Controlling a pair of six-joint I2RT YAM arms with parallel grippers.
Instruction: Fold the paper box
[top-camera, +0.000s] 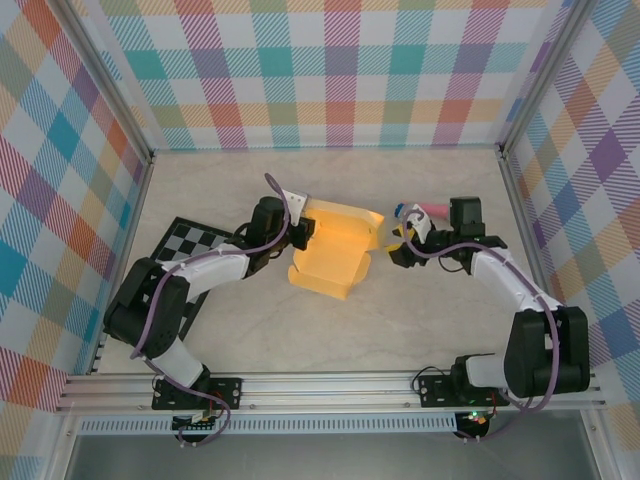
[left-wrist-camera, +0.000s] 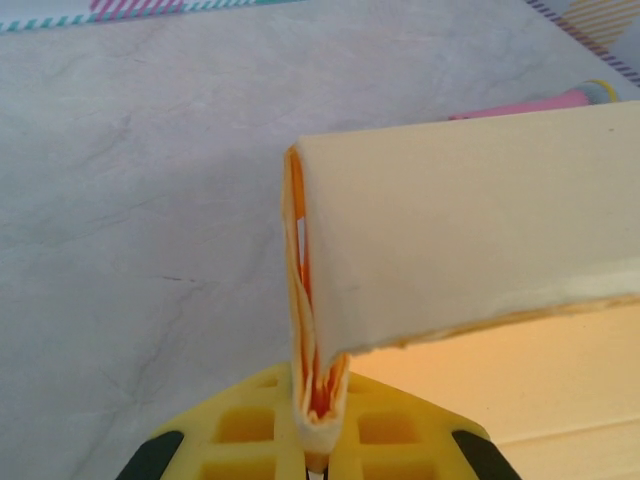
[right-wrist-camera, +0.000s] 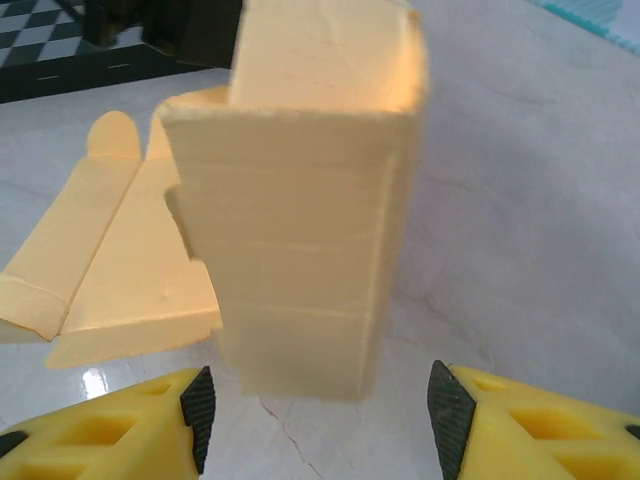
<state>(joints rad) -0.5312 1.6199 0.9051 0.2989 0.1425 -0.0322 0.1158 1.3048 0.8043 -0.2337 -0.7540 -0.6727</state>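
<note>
The paper box (top-camera: 335, 252), yellow-orange card partly folded up with flaps spread, lies mid-table between both arms. My left gripper (top-camera: 299, 233) is at its left side, shut on a doubled edge of the card (left-wrist-camera: 318, 400); a pale panel of the box (left-wrist-camera: 470, 230) stretches to the right from there. My right gripper (top-camera: 393, 246) is at the box's right end. It (right-wrist-camera: 322, 420) stands open, and the upright end panel (right-wrist-camera: 300, 250) rises just ahead of the black pads (right-wrist-camera: 198, 412), with a gap to each side.
A black-and-white checkered board (top-camera: 195, 245) lies under the left arm, left of the box. A pink stick with a blue end (top-camera: 420, 212) lies behind the right gripper. Checked walls enclose the marble-look table (top-camera: 330, 330) on three sides.
</note>
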